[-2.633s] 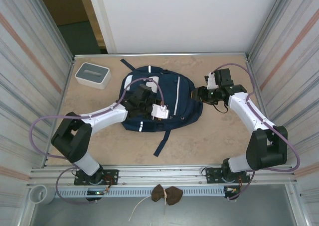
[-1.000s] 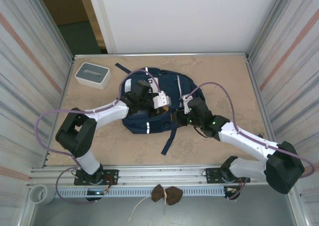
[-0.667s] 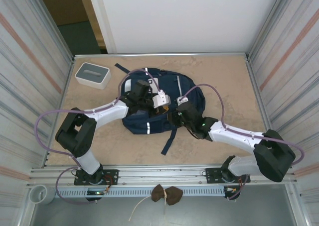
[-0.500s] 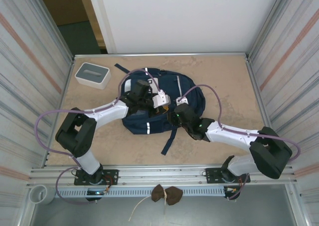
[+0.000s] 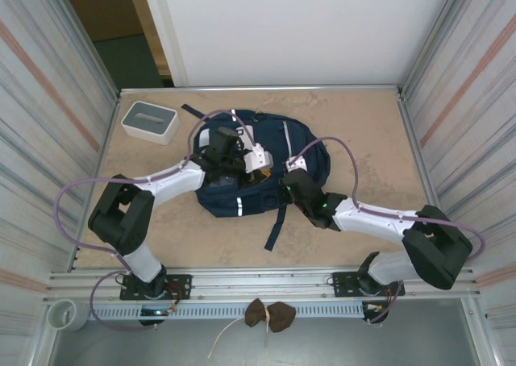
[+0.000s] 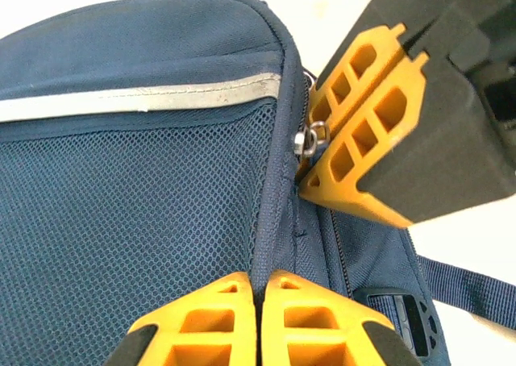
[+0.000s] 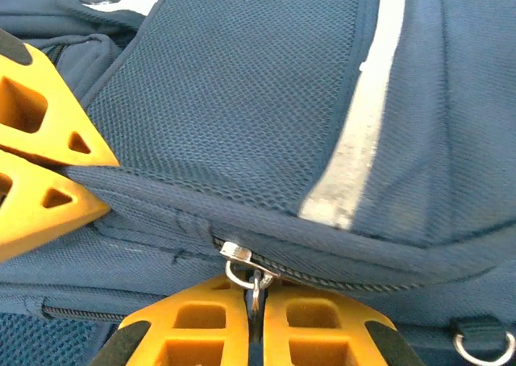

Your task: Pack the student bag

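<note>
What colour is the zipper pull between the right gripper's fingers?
Silver metal. The zipper pull on the navy bag shows best in the right wrist view.

Woven matt navy cloth on the student bag (image 7: 201, 221), open mesh (image 7: 226, 116) over one panel, a dull silvery stripe (image 7: 355, 140). Shiny metal for the zip pull (image 7: 240, 257). Matt orange plastic fingers (image 6: 314, 318). Smooth, mottled beige tabletop (image 5: 363, 132).

The left gripper (image 6: 260, 289) has its yellow fingers pressed together on a seam of the student bag (image 6: 145, 221). The right gripper (image 7: 254, 301) is likewise closed, pinching the zip pull (image 7: 246, 271) between its tips. The left gripper's tips lie just ahead-left of the right's, not touching them. Both forearms reach inward, with the elbows out to the sides.
</note>
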`<state>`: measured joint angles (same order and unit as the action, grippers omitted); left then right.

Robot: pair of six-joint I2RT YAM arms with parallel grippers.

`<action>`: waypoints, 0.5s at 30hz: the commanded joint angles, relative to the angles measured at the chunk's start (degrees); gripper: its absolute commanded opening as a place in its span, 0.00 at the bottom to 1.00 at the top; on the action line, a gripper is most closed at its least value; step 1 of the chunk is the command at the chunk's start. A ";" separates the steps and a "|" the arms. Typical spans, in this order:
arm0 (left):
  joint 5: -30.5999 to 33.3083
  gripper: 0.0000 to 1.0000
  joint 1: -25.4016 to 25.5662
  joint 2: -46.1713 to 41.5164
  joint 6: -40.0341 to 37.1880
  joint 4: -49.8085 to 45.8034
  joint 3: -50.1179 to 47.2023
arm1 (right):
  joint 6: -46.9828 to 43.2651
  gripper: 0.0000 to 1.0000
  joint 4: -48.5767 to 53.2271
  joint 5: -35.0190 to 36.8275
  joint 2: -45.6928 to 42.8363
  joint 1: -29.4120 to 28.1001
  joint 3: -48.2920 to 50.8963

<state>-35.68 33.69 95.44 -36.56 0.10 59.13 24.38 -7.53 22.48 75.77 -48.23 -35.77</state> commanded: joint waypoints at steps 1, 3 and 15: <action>-4.42 0.00 -1.84 -4.12 -2.80 -1.21 0.28 | -3.95 0.00 2.53 0.25 -3.94 3.45 2.80; -4.52 0.00 -2.69 -4.60 -3.96 -2.04 -0.13 | -4.78 0.00 3.60 -1.78 -6.07 5.34 3.67; -3.96 0.02 -5.66 -6.46 -9.29 -5.67 -2.18 | -8.82 0.00 5.99 -21.89 -12.11 14.03 4.15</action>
<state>-40.27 30.59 92.88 -43.79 -2.11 57.71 17.67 -5.02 1.80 65.89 -36.18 -32.34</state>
